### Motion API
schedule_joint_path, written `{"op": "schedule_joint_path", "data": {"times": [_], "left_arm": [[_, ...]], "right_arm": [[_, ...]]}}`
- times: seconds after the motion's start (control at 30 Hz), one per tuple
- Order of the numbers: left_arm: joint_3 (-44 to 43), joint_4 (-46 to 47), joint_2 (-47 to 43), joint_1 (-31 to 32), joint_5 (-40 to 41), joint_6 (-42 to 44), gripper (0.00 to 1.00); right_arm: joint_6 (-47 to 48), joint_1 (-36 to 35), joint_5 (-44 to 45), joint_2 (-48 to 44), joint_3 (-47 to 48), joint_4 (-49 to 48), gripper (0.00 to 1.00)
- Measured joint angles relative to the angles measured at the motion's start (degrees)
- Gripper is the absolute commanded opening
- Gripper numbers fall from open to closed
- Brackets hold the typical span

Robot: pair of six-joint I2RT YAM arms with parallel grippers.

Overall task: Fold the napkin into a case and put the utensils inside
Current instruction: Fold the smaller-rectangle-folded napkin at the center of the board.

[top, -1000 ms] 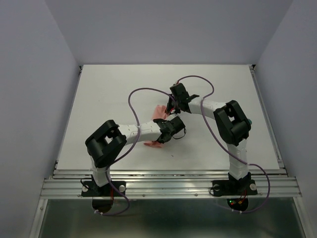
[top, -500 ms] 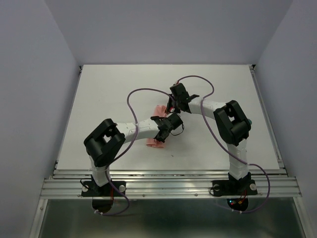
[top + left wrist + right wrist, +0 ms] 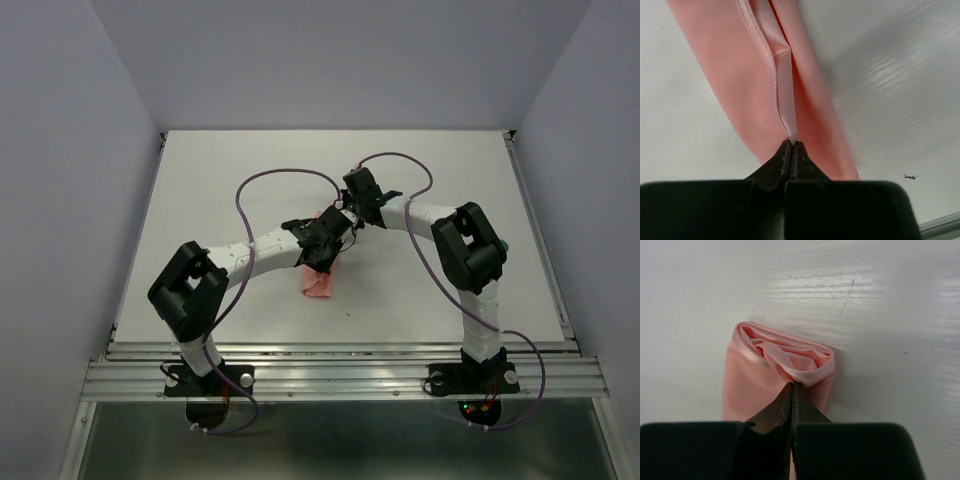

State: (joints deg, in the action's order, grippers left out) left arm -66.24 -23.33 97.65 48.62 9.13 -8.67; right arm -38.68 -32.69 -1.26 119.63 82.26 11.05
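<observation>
On the white worktop (image 3: 200, 200), the largest change over the last second is in the left arm (image 3: 250, 258). It was bent with its elbow at the left of the overhead view and its hand near the centre, and it has shifted only slightly. This has uncovered more of the lower end of the napkin (image 3: 318, 284).

The napkin is a narrow pink strip at the centre of the overhead view. Its long axis runs almost straight up and down the frame, with the top leaning slightly right. Its upper end sits under the two wrists and its lower end points at the bottom edge. In the right wrist view the layered end gapes like a mouth toward the top of the frame.

The left claw (image 3: 791, 146) was partly apart a second ago. It is now clamped tight on a thin raised fold of the hem (image 3: 771, 65) partway along the strip. The right claw (image 3: 792, 386) has stayed clamped on the hem at the gaping end.

With the top layer pinched at one end and partway along, the arms look ready to lift or spread it so the case opens. No utensils are in view.
</observation>
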Motion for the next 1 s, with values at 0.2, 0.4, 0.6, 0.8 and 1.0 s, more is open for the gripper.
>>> {"op": "schedule_joint_path", "data": {"times": [0.2, 0.4, 0.6, 0.8, 1.0], "left_arm": [[0.0, 0.5, 0.0, 0.0, -3.1, 0.7, 0.00], [0.0, 1.0, 0.0, 0.0, -4.6, 1.2, 0.00], [0.0, 1.3, 0.0, 0.0, -5.7, 1.8, 0.00], [0.0, 1.5, 0.1, 0.0, -6.1, 2.2, 0.00], [-0.1, 1.7, 0.2, -0.4, -7.1, 2.2, 0.00]], "right_arm": [[-0.4, 0.0, 0.0, -0.9, -0.8, 0.0, 0.01], [-0.4, 0.0, 1.5, -3.3, -1.7, 0.1, 0.02], [-0.4, 0.0, 1.9, -4.7, -1.7, 0.1, 0.01], [-0.4, 0.0, 1.9, -4.7, -1.7, 0.1, 0.01], [-0.4, 0.0, 1.9, -4.7, -1.7, 0.1, 0.01]]}}
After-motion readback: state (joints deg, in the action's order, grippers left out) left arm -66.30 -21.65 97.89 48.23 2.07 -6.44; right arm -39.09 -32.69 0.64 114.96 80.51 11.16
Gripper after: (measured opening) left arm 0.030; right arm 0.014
